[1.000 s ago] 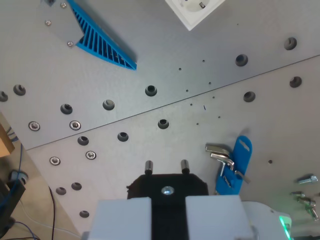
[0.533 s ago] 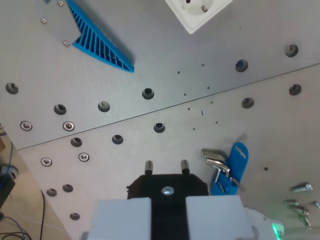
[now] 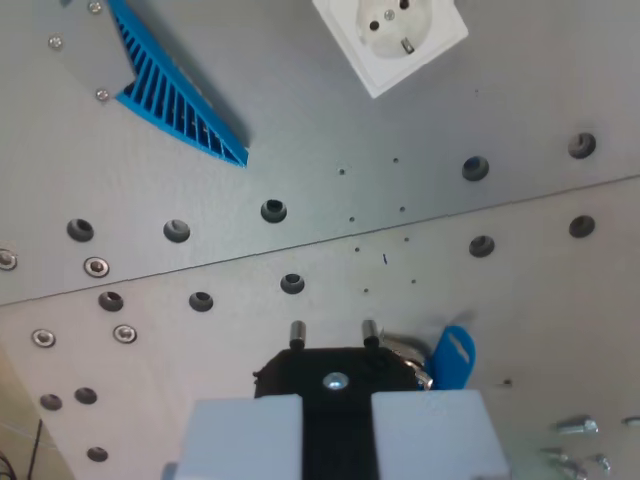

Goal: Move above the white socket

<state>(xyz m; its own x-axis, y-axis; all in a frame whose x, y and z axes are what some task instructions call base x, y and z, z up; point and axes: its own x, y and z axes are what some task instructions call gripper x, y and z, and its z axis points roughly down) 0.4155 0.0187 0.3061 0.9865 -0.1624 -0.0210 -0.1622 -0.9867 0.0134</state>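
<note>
The end effector [image 3: 333,333] sits at the bottom centre of the wrist view. It carries a black plug body with two metal pins [image 3: 297,334] pointing forward. The grey fingers [image 3: 240,435] lie against either side of the black body and appear clamped on it. The contact faces themselves are hidden, so this is a judgement.

The socket [image 3: 390,38] lies well ahead of the end effector and slightly toward the wrist view's right. It rests flat on the table [image 3: 300,150], rotated at an angle to the pin line. Its upper part is cut off by the frame edge. Two round contact holes and an earth clip are visible in its recessed face.

Handling judgement: the socket is a rigid moulded plastic part and looks fixed to the table. It is not to be grasped; the task only requires positioning above it.

A blue ribbed part [image 3: 170,90] lies ahead, toward the wrist view's left. A blue tag [image 3: 452,358] lies just beside the end effector, on the wrist view's right.

The move is not complete. The end effector needs further forward travel, with a slight rightward offset.
</note>
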